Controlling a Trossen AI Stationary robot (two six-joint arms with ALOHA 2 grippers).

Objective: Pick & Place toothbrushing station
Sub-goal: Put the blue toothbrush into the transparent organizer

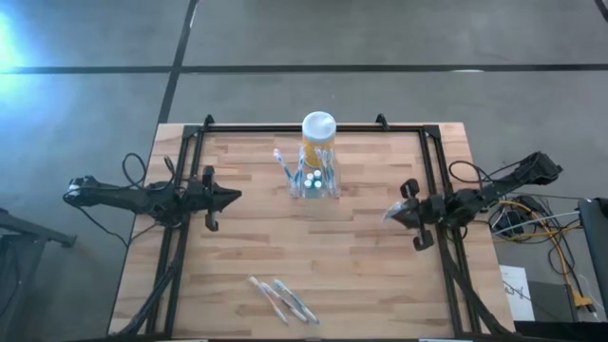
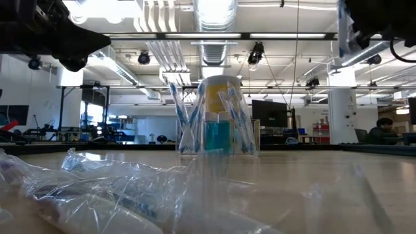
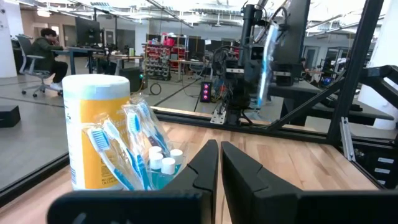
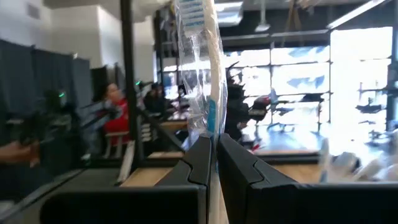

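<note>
The right gripper (image 1: 397,213), near the wooden table's (image 1: 380,275) right edge, pinches a clear-wrapped toothbrush (image 4: 202,74). The left gripper (image 1: 236,197) is closed, empty.

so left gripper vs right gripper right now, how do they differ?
The left gripper is shut on nothing; the right gripper is shut on a wrapped toothbrush, which stands up from its fingers. The left gripper sits at the table's left side, level with the toothbrushing station; the right gripper sits at the right side, slightly nearer the front edge. Both point inward toward the table's middle.
</note>
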